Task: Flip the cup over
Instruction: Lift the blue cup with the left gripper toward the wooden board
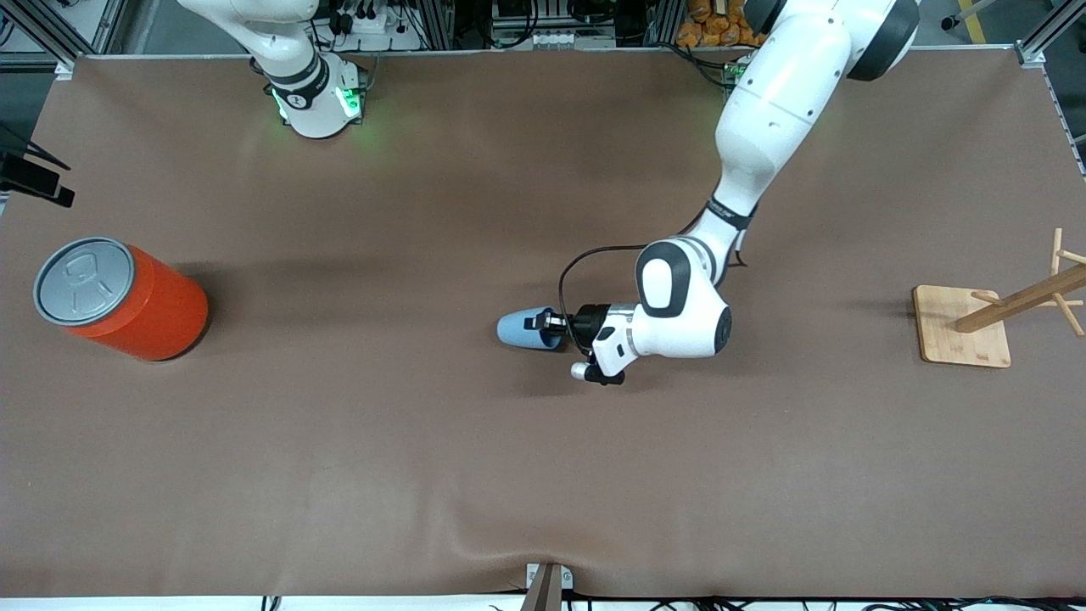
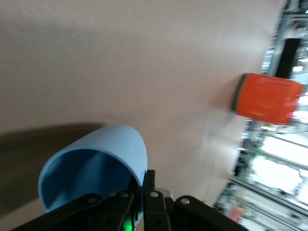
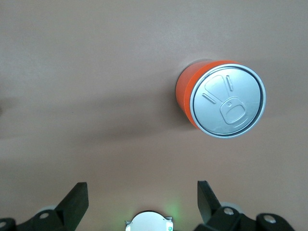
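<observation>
Blue cup (image 1: 519, 329) pinched by its rim in my left gripper (image 1: 550, 322); thin wall could slip mid-turn. Right gripper (image 3: 142, 199) waits open.

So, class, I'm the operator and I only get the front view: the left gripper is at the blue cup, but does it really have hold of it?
Observer: Yes. In the left wrist view the left gripper is pinching the cup by its rim wall, one finger inside and one outside.
Operator: Which way is the cup's mouth turned?
Observer: Toward the wrist camera; the blue inside shows and it looks empty.
Operator: And the right gripper?
Observer: The right gripper is open, holding nothing, high over the table with the orange can below it.
</observation>
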Tool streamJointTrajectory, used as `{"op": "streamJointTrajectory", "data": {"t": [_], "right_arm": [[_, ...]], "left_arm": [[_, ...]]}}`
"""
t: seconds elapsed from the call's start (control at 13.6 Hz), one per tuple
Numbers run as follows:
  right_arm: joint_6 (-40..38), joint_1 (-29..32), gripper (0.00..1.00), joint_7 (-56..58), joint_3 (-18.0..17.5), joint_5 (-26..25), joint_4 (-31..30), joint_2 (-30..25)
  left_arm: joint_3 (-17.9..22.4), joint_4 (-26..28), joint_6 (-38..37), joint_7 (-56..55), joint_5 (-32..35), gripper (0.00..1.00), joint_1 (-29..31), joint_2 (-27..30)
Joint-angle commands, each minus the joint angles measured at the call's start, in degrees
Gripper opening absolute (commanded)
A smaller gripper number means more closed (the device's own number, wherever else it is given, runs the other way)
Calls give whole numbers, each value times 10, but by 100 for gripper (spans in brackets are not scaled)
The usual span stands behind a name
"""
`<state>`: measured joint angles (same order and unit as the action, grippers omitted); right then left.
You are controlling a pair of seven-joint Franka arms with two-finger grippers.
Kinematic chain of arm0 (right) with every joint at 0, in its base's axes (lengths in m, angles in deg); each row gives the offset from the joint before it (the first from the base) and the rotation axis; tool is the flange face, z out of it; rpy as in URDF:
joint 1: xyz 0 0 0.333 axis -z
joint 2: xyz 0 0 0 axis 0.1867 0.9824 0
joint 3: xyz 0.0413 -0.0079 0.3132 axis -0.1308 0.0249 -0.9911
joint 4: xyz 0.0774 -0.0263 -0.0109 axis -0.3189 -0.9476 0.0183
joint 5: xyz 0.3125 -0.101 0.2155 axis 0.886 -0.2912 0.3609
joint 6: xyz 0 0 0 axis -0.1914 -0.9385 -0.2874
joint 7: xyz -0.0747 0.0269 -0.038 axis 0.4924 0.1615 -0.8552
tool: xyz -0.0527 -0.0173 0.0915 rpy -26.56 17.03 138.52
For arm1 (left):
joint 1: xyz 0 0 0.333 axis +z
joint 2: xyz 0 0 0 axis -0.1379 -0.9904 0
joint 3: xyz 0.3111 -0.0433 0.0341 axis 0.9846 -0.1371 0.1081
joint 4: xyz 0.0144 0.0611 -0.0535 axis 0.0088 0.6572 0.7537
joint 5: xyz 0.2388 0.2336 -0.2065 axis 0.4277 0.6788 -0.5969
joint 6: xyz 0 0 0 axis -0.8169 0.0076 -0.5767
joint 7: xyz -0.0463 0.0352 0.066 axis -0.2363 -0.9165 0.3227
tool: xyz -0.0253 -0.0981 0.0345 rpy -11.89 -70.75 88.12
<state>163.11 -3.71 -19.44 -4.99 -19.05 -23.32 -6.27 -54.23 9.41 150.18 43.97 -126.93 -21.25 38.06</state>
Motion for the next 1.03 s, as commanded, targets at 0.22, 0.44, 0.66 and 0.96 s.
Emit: {"op": "streamJointTrajectory", "data": {"t": [0.22, 0.44, 0.66, 0.96], "right_arm": [[-6, 3, 100, -9, -6, -10, 3, 0], [-6, 3, 100, -10, -5, -12, 3, 0], [-7, 5, 100, -9, -5, -12, 0, 0], [-7, 4, 100, -9, -5, -12, -2, 0]], "left_arm": [[11, 8, -53, -179, 222, 0, 8, 110], [25, 7, -113, -184, 304, 0, 54, 141], [25, 25, -193, -185, 371, 0, 111, 174], [25, 104, -205, -185, 537, 0, 180, 248]]}}
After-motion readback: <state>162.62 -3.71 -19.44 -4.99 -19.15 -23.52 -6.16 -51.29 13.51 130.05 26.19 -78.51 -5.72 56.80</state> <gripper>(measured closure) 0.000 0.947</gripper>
